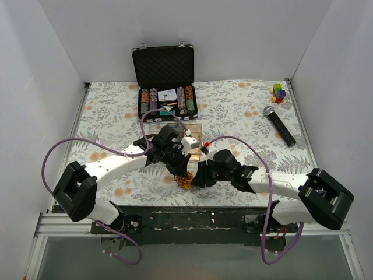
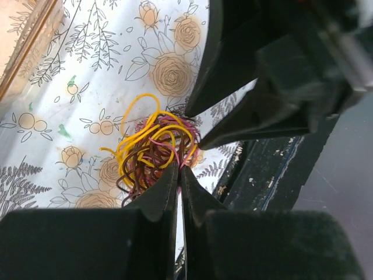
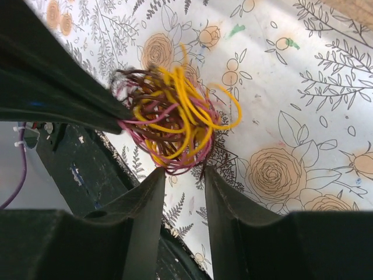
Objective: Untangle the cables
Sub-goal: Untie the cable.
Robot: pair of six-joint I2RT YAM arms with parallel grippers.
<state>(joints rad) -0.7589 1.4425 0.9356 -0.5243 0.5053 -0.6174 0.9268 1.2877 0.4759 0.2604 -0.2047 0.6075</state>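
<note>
Two arms: both reach in from the near edge and meet low in the middle of the top view, claw tips facing each other across the clump.
Cables: one small tangle of thin yellow, pink-red and dark brown loops, over the flowered cloth close to its front edge, between the two claws. I cannot tell whether it rests on the cloth or hangs just above it.
Left claw: jaws closed tight, tips together, nipping a few strands at the rim of the clump.
Right claw: jaws parted about a third, gripping nothing. The nearest loops sit just at the mouth of the gap; I cannot tell whether they touch the tips.
Strands: yellow loops stick out furthest, on the side away from the left claw; the brown and pink ones are wound tighter at the core.
Case: black, lid up, at the back of the cloth, with rows of chips inside.
Tray: pale, just in front of the case, partly under the left arm.
Microphone: lying at the right, well apart from the clump.
Blocks: small coloured pile at the far right corner.
</note>
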